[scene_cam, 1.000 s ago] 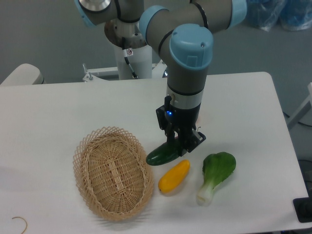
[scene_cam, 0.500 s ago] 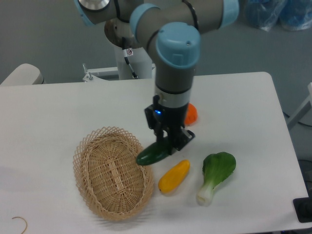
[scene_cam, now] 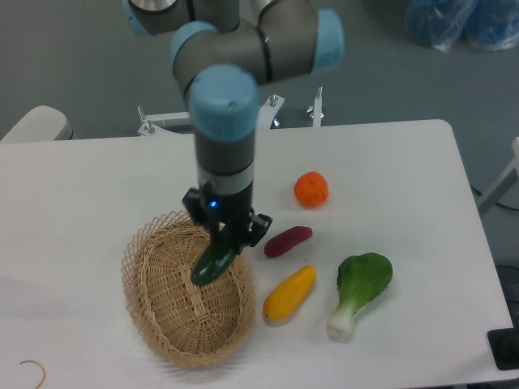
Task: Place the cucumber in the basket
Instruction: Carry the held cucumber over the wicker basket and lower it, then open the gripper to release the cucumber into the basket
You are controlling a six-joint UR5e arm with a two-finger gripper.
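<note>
The end effector [scene_cam: 228, 241] is clamped on the cucumber [scene_cam: 212, 263], tilted above the basket [scene_cam: 154, 324] directly below; a purple vegetable [scene_cam: 287, 241] lies just right.

**Grey tubes, pale blue caps, black tooling**

The arm is built of thick, round, matte grey tube sections. Each joint housing ends in a smooth, light blue round cap; the largest cap faces the camera near the upper middle of the frame, and others show at the top left and top right of the arm. A silver-grey disc sits inside the cap at the upper left. Below the grey wrist tube comes a pale, whitish ring, then a black block carrying a small blue light. The pincer [scene_cam: 229, 241] is black with angular, dark fingers; finer detail there is hard to make out.
</note>
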